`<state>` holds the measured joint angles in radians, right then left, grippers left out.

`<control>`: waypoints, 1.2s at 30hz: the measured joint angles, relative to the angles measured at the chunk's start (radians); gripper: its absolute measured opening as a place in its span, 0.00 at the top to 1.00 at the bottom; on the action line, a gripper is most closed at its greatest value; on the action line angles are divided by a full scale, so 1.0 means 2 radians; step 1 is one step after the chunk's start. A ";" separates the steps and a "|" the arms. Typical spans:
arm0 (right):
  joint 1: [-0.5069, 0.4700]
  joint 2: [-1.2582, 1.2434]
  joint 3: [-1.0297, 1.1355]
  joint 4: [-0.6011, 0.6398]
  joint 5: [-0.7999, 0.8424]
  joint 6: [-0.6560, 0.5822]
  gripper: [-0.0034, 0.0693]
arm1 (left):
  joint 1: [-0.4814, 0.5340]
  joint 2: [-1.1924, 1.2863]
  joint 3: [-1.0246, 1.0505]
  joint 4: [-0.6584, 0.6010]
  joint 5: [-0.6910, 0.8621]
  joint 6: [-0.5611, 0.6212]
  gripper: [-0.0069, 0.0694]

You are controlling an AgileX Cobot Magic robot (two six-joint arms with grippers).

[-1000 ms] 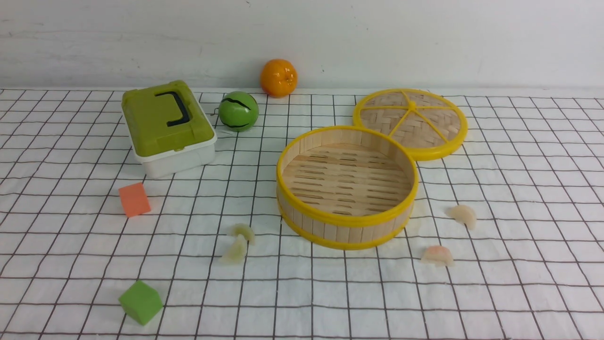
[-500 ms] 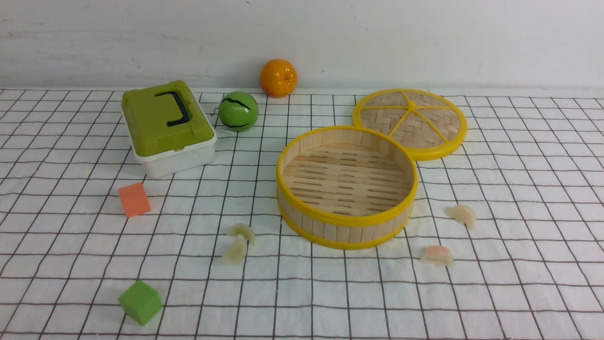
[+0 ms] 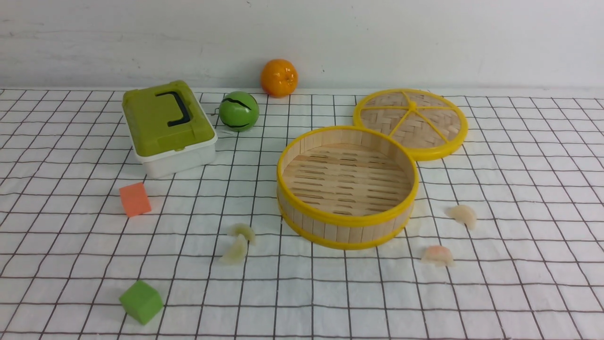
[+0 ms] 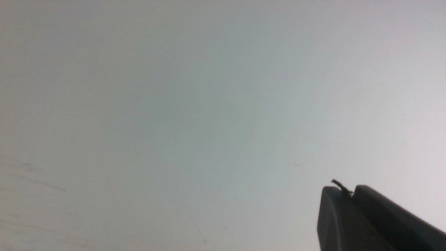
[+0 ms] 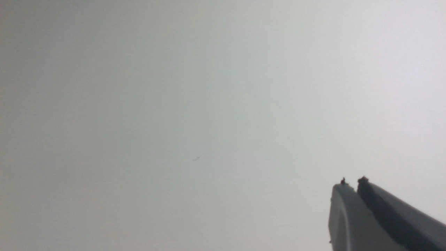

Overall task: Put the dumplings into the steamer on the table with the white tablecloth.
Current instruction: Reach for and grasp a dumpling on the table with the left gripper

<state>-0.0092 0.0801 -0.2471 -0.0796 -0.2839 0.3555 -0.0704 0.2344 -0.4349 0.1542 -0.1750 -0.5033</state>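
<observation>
On the white tablecloth (image 3: 519,189), four dumplings (image 3: 234,251) lie outside the steamer (image 3: 347,220).

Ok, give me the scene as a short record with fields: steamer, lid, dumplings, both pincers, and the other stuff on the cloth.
steamer: uncovered, nothing inside, on the white tablecloth
lid: lying flat behind the steamer, toward the right
green-white dumplings: two, on the cloth left of the steamer
pink-white dumplings: two, on the cloth right of the steamer
left pincer: shut, empty
right pincer: shut, empty
other: green-lidded box, striped green ball, orange, orange cube, green cube
</observation>
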 joint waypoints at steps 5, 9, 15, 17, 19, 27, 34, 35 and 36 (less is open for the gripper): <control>0.000 0.078 -0.073 -0.058 0.162 -0.037 0.98 | 0.000 0.164 -0.094 0.015 0.077 -0.022 0.93; 0.000 0.153 -0.082 -0.068 0.322 -0.045 0.97 | 0.000 0.294 -0.179 -0.016 0.231 -0.055 0.93; 0.009 0.217 -0.082 0.019 0.451 -0.120 0.97 | 0.000 0.439 -0.274 -0.153 0.424 0.085 0.93; 0.027 0.236 -0.082 0.066 0.455 -0.173 0.97 | 0.000 0.500 -0.295 -0.238 0.469 0.169 0.93; 0.040 0.251 -0.082 0.100 0.455 -0.209 0.97 | -0.004 0.533 -0.305 -0.292 0.490 0.239 0.93; 0.091 0.324 -0.082 0.185 0.450 -0.293 0.97 | -0.087 0.666 -0.362 -0.297 0.510 0.338 0.83; 0.094 0.333 -0.083 0.195 0.434 -0.300 0.97 | -0.157 0.777 -0.438 -0.146 0.496 0.331 0.51; 0.094 0.333 -0.083 0.196 0.432 -0.300 0.97 | -0.162 0.795 -0.449 -0.128 0.491 0.327 0.46; 0.094 0.333 -0.083 0.196 0.432 -0.300 0.97 | -0.162 0.801 -0.451 -0.123 0.489 0.326 0.45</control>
<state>0.1797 0.7463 -0.4128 0.3119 0.5802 -0.2446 -0.3948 1.8355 -1.3361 -0.0917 0.8034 0.1495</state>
